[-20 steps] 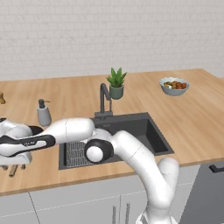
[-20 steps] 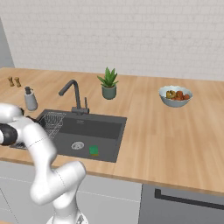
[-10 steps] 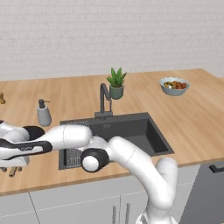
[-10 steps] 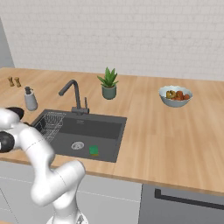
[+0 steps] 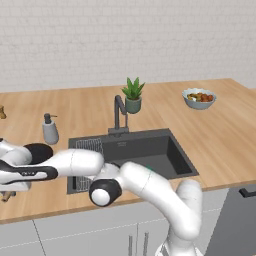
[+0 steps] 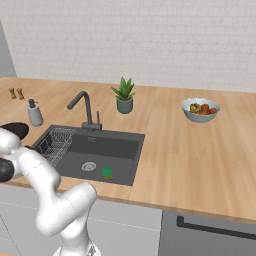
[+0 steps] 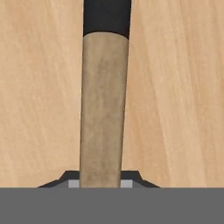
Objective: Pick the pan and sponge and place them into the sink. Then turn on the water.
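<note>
Gripping the pan (image 7: 103, 100) by its wooden handle, the gripper (image 7: 101, 181) is closed around it on the counter (image 5: 215, 135), left of the sink (image 5: 165, 155). The pan looks rigid and heavy at its far black end, so it may tip; a hold nearer the bowl would balance better. The sponge (image 6: 107, 172) lies in the sink.

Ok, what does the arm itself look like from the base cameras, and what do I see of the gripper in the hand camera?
The arm is glossy white with rounded, tube-like links, a black round cap at its elbow joint and a black band along the forearm. No cables are visible. In the hand view the gripper shows as small dark angular finger tips with pale grey pads.
</note>
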Controlling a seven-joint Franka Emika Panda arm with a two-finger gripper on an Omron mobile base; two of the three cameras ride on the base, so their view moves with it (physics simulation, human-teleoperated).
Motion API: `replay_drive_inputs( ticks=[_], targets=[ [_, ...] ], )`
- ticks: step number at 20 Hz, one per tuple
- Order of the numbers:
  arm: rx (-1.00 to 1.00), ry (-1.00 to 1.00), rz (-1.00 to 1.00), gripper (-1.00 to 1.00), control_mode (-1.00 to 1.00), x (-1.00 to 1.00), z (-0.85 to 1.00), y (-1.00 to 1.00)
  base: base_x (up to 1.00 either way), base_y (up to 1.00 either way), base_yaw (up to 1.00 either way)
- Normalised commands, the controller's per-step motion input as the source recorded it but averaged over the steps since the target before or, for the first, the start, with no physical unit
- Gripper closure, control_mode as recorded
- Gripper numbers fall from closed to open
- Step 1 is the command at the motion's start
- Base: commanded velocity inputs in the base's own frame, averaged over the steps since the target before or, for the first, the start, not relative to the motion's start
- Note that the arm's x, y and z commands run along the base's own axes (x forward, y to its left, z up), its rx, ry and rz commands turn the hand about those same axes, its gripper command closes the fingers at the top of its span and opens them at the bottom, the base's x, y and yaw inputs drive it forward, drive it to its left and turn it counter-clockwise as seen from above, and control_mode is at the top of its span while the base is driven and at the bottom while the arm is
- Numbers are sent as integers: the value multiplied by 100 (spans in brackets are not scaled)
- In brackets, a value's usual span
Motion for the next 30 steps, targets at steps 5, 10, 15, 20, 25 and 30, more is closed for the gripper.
replay_drive_inputs(
  ticks=[5, 10, 15, 20, 25, 30],
  targets=[
    [1, 0, 0, 100, -100, -3, -5, -11, 0, 0, 0],
    [10, -6, 3, 100, -100, -31, 0, -58, 0, 0, 0],
    [12, -13, 12, 100, -100, -34, 15, -59, 0, 0, 0],
    [20, -18, 21, 100, -100, -23, 18, -65, 0, 0, 0],
    [21, -15, 25, 100, -100, -21, 26, -72, 0, 0, 0],
    [21, -10, 28, 100, -100, -15, 31, -83, 0, 0, 0]
  ],
)
